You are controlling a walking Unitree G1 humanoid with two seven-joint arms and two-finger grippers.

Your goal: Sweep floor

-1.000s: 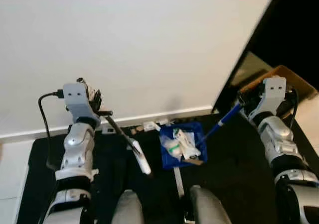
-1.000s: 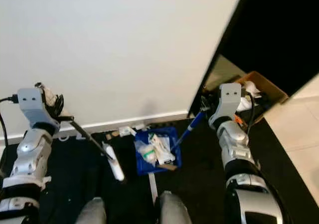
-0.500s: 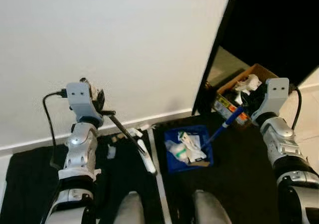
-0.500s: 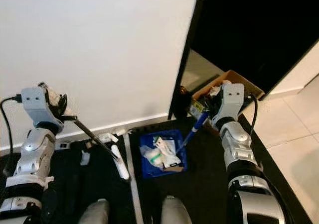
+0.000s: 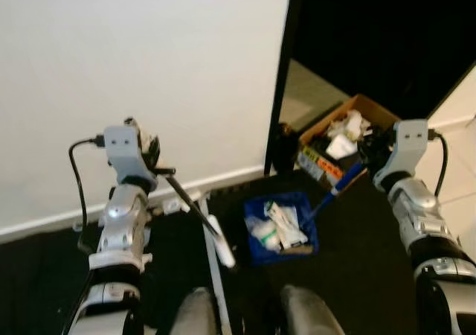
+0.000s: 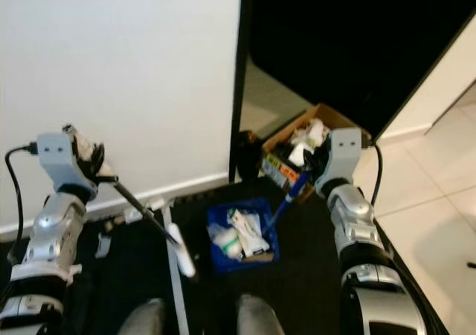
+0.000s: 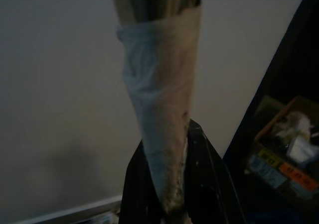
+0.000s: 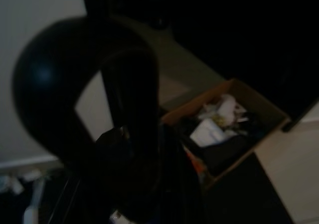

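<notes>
My left gripper (image 5: 154, 170) is shut on a small brush (image 5: 195, 211), a thin black rod that slants down to a white end (image 5: 224, 251) just above the dark floor. In the left wrist view its pale wrapped grip (image 7: 159, 129) sits between the black fingers (image 7: 212, 186). My right gripper (image 5: 376, 164) is shut on the blue handle (image 5: 341, 183) of a blue dustpan (image 5: 308, 234). The dustpan hangs low in front of me and holds white and green litter (image 5: 277, 223). The handle's black ring end (image 8: 45, 74) looms close in the right wrist view.
An open cardboard box (image 5: 370, 109) full of rubbish stands on the floor just beyond the dustpan, by a dark doorway. A white wall and skirting (image 5: 238, 176) run on the left, with small scraps (image 5: 172, 205) below. Pale tiles (image 6: 439, 231) lie to the right. My knees (image 5: 199, 311) are below.
The camera has swung to the right: the wall edge slid left and the cardboard box came fully into view. Both arms keep their hold and pose.
</notes>
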